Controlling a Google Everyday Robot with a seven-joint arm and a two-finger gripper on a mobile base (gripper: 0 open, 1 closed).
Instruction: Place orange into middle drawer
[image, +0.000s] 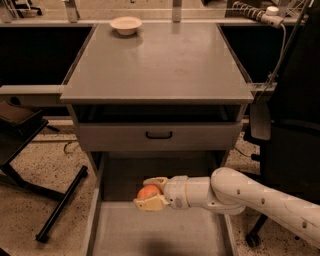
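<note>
— How far along was the job?
— Most of the way, I'd judge. The middle drawer (160, 234) stood pulled out, and the gripper (150, 193) hung low over the rear part of its floor, reaching in from the right with the orange (147, 191) in its grasp
— So the jaws were closed on it?
— Pinching it, yes: one pale jaw above the fruit, the other beneath. The orange was not yet lying free in the tray; whether it touched the floor I could not tell
— What was left, then?
— Letting go, I'd say, and drawing the arm clear. The upper drawer (159, 135) with the black handle sat shut behind the gripper, so headroom looked clear
— And the orange itself?
— Small, round, smooth, bright orange where it showed; the jaws hid part of it. On that flat floor it seemed likely to roll once released. The cream bowl (125, 24) sat far back on the cabinet top (160, 70), well apart from all this
</note>
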